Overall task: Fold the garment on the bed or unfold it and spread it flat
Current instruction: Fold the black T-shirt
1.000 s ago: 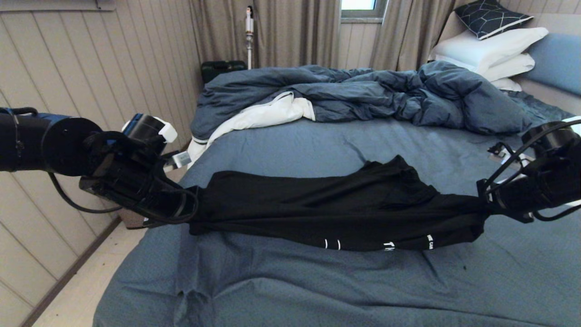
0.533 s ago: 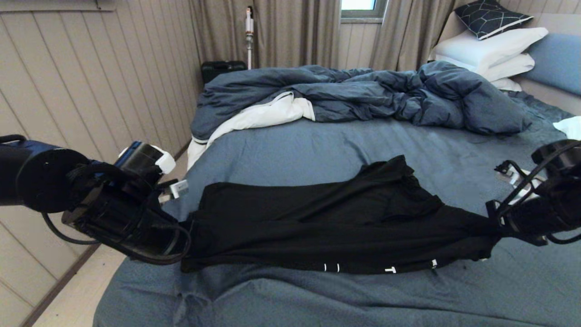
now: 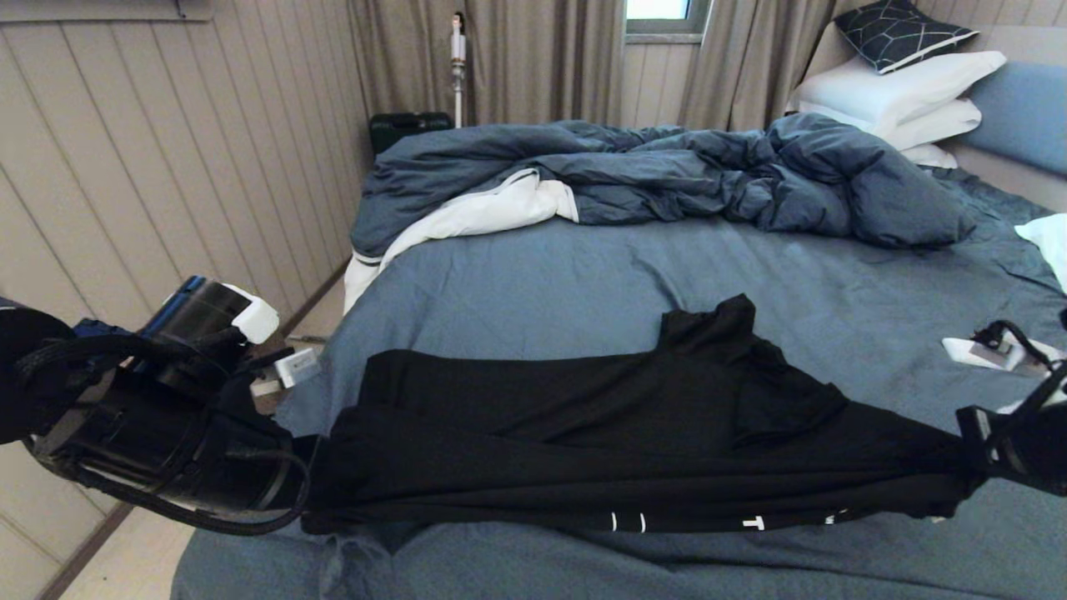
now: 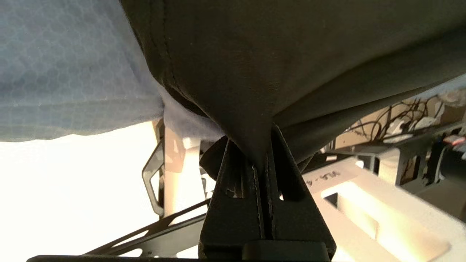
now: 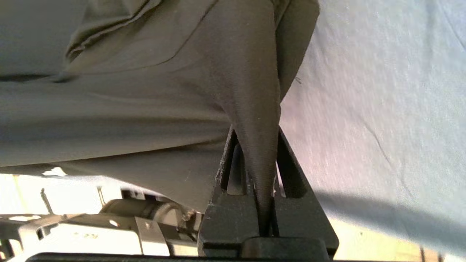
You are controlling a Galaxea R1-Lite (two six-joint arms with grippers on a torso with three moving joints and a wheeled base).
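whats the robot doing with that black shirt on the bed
The robot holds a black T-shirt stretched between both arms over the near part of the bed. The left gripper is shut on one end of the cloth and the right gripper is shut on the other end. The shirt is pulled into a long band, bunched and not spread flat, with white lettering along its near edge. A rumpled blue duvet lies further back.

We see open sheet (image 3: 583, 275) mid-bed; the duvet (image 3: 667, 175) blocks the bed's far edge, pillows (image 3: 900, 92) its far right corner.
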